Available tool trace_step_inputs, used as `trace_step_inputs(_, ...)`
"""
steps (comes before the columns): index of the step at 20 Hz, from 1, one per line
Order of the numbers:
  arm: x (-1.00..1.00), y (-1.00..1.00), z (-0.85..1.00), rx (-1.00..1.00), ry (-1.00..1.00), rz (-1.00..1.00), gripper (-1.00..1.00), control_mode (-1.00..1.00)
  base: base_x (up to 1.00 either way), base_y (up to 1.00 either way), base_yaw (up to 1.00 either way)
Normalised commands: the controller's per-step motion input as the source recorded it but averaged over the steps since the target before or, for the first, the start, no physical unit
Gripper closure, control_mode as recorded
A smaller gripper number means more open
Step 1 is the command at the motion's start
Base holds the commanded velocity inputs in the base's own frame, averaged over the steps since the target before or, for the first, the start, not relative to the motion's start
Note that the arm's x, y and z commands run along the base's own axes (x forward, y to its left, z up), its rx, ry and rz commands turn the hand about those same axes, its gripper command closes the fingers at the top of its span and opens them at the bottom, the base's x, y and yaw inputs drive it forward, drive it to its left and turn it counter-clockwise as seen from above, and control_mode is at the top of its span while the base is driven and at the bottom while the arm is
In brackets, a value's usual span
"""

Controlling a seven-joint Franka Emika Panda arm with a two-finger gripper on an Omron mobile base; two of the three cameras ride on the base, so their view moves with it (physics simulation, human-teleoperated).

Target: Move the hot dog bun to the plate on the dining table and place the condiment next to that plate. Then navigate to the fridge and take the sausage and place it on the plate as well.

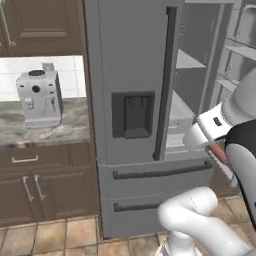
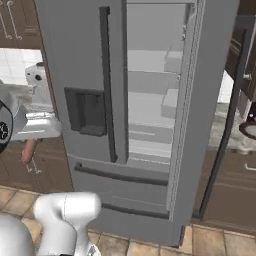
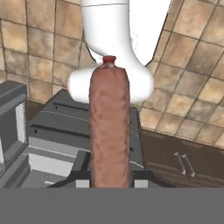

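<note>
A: Fridge (image 1: 130, 100) first: right door swung wide, shelves bare, left door with its dispenser panel (image 1: 132, 115) shut. Worth worrying about?

B: Possibly. Open door (image 2: 207, 110) right alongside; could be clipped on a careless swing or while backing the base away. Tiled floor (image 3: 192, 83) far below, too; a long drop for anything let go.

A: And the arm?

B: Folded back toward the base, wrist out of the fridge cavity, hand turned downward at about freezer-drawer height, camera looking past the robot's own body at the floor.

A: Gripper (image 3: 109, 181)?

B: Pressed together on the sausage (image 3: 109, 131), pinched near one end, the rest hanging straight out beyond the fingertips. Same sausage dangling under the hand in the right base view (image 2: 28, 151), clear of the fridge front.

A: Main risk, then?

B: Grip at one end only, so most of the length unsupported. Likely to pivot or slide out on a fast drive or sharp wrist turn. Plate and dining table still to be reached, so plenty of travel ahead for a slip.
</note>
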Motion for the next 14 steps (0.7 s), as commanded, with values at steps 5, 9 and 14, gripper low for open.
trace_step_inputs(5, 0.00, 0.00, 0.00, 0.00, 0.00, 0.00, 1.00, 1.00, -0.36, 0.49, 0.79)
trace_step_inputs(9, 0.00, 0.00, 0.00, 0.00, 0.00, 0.00, 1.00, 1.00, -0.23, 0.40, 0.88)
trace_step_inputs(14, 0.00, 0.00, 0.00, 0.00, 0.00, 0.00, 1.00, 1.00, -0.08, 0.45, 0.94)
